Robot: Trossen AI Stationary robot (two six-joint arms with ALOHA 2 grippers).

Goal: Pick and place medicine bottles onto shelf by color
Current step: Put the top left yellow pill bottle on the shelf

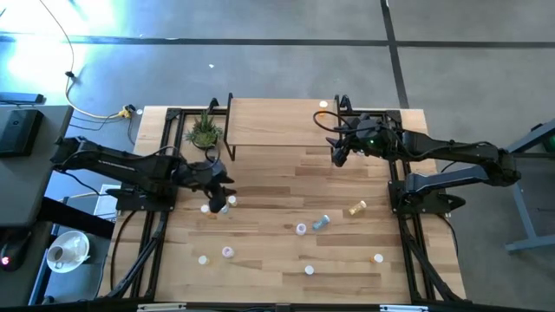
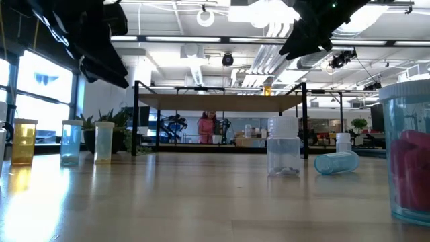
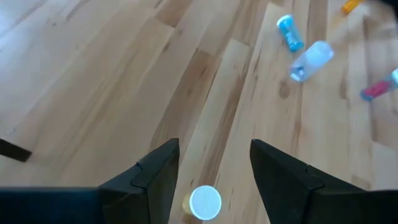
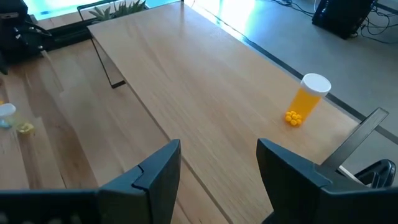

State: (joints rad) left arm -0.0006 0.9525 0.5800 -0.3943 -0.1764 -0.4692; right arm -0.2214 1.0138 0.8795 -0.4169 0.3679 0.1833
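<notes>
Potted plant beside shelf

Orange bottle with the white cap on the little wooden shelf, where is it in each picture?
High view: orange white-capped bottle at the light wood shelf's far right corner.
Low view: the bottle, tiny, on the shelf top.
Left wrist view: not in it.
Right wrist view: bottle near the shelf's edge.
Shared landmark: the shelf.

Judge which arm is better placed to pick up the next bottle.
Left. The left gripper hangs open right over a yellow bottle on the table, while the right gripper is open above the shelf, away from loose bottles.
</notes>
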